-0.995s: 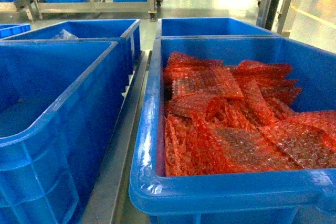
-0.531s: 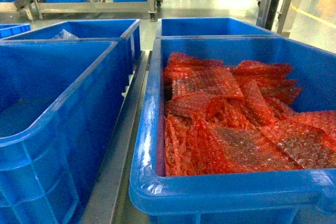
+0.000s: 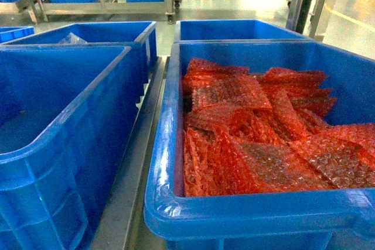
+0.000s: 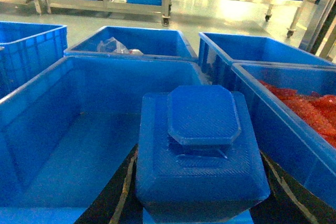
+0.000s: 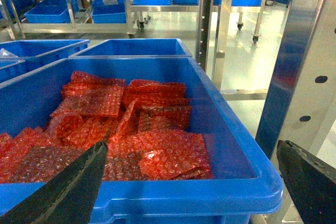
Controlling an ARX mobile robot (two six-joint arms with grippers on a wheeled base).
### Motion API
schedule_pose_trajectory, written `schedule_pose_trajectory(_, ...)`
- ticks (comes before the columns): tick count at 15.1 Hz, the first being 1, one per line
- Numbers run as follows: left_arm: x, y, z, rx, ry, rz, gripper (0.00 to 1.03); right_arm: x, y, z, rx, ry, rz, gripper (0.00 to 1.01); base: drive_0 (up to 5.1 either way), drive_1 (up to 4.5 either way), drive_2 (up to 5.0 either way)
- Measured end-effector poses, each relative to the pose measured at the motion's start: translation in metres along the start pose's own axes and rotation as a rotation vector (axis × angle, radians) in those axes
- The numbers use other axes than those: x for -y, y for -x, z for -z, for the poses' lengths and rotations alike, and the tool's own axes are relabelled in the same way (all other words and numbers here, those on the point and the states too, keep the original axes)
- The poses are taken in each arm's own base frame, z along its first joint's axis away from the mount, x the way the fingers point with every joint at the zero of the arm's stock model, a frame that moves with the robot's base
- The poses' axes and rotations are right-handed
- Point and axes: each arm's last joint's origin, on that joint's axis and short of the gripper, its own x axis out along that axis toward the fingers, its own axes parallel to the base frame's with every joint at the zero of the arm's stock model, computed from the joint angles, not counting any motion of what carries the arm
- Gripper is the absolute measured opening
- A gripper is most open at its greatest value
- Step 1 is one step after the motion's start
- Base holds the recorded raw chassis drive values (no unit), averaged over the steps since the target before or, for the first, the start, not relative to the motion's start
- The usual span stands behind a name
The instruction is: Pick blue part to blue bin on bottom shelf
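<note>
1. Landmark: the red-wrap bin [image 3: 263, 203], the big blue bin on the right of the head view. All places below are given from it.

2. Left of it, across a narrow metal rail [image 3: 132, 180], sits the empty bin [image 3: 53, 144]. Bare floor inside, nothing in it that I can see.

3. Blue part [image 4: 199, 150]: seen only in the left wrist view, filling the lower middle, an octagonal cap on a blocky body. It hangs over the empty bin's near edge, so left of the red-wrap bin. Judgement: it is carried by the left gripper, held close under the camera for transport. The fingers themselves show on both sides of the part, closed on it.

4. Behind the empty bin, a further bin [image 4: 131, 43] holds a crumpled clear bag [image 4: 113, 45].

5. Red-wrap bin contents: red bubble-wrap sheets [image 3: 252, 133], loosely overlapped, piled well below the rim.

6. Behind it, another bin [image 3: 234, 27]; inside not visible.

7. Right gripper [image 5: 199, 182]: fingers spread wide, nothing between them, at the near right corner of the red-wrap bin. Judgement: idle, parked clear.

8. Right of the bin, a steel upright [image 5: 299, 66].

9. Bottom shelf target not identifiable here.
</note>
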Motion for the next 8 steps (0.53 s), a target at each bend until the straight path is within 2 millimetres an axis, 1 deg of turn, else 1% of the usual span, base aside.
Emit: schedule_pose_trajectory(8,0.0,0.0,0.0,0.0,0.0,0.0,0.44,0.0,0.0,0.0,0.0,0.0,0.0,0.98,0.0,0.0,0.0)
